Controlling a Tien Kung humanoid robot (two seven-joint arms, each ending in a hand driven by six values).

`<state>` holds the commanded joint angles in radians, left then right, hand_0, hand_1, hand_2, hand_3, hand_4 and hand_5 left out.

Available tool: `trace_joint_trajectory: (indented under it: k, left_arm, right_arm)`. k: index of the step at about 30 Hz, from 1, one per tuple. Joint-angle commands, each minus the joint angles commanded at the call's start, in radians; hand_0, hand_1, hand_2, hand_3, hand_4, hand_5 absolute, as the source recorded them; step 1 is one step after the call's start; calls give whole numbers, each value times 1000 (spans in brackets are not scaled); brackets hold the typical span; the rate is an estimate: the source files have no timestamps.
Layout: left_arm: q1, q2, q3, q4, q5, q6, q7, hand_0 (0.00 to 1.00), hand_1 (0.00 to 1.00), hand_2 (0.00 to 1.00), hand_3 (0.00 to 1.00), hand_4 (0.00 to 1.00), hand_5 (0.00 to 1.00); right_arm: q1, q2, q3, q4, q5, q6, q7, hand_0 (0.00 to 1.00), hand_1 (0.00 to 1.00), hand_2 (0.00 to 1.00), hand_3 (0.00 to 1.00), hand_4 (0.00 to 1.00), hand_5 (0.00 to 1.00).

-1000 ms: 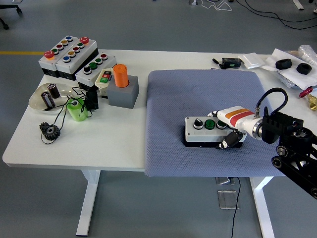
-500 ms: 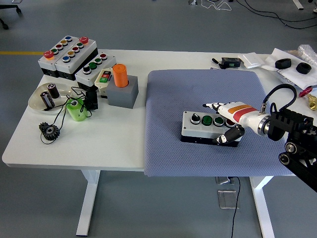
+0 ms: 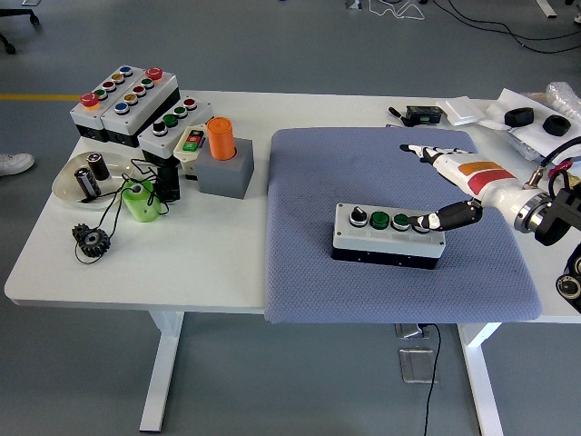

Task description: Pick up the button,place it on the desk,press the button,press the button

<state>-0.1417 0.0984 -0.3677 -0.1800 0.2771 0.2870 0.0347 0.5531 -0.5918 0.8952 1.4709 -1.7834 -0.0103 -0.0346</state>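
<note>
Button box (image 3: 388, 234) is down on the grey mat (image 3: 309, 272) on the counter (image 3: 182, 263), so pick and place look done; right hand (image 3: 451, 189) is spread, gripping nothing, thumb tip at the rightmost button, presses apparently pending.

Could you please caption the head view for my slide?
Right hand open beside the button box lying on the blue mat.
</note>
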Motion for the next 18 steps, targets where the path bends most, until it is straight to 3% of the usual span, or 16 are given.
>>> trace_joint_trajectory:
  k: [1,6,7,18]
  left_arm:
    - [0,0,-1,0,1,0,0,650,699,696,508,319,998]
    - [1,-1,-13,0,14,0,4,650,699,696,508,319,998]
    - [2,-1,-17,0,19,0,5,650,698,696,509,319,998]
    - [6,-3,-36,0,47,0,12,650,698,696,509,318,998]
  right_arm:
    - [-6,-10,4,13,15,-17,-2,363,115,259,778,740,455]
    - [-32,-50,-9,55,80,-40,-3,363,115,259,778,740,455]
    - [-41,-57,-19,63,77,-29,-12,150,2,80,674,659,489]
    - [-59,-68,-47,60,52,30,-66,118,2,49,661,628,506]
